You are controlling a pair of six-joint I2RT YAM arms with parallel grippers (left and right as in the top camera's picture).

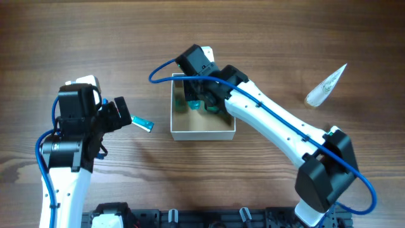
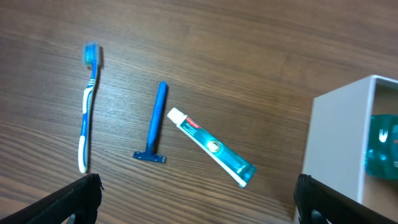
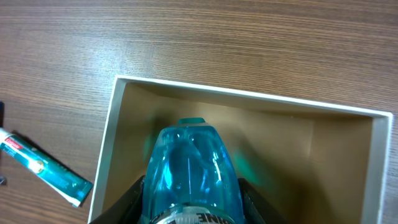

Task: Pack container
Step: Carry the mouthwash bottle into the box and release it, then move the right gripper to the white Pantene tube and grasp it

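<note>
Right wrist: we see right gripper (image 3: 191, 208) clamped on teal bottle (image 3: 189, 168) inside container (image 3: 249, 102), mid-table. Left gripper (image 2: 196, 194) spread wide, empty, above toothpaste (image 2: 211, 147), razor (image 2: 155, 124), toothbrush (image 2: 87, 106) left of container.

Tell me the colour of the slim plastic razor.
The razor is solid blue; left wrist view shows it best.

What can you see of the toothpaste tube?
The toothpaste tube is small and looks like soft plastic: white cap, white shoulder with red print, body fading to teal, flat crimped tail. It lies flat and diagonal on the wooden table, cap toward the blue razor, tail toward the white box. It lies outside the box, apart from it; whether the cap touches the razor is unclear. Nothing grips it.
</note>
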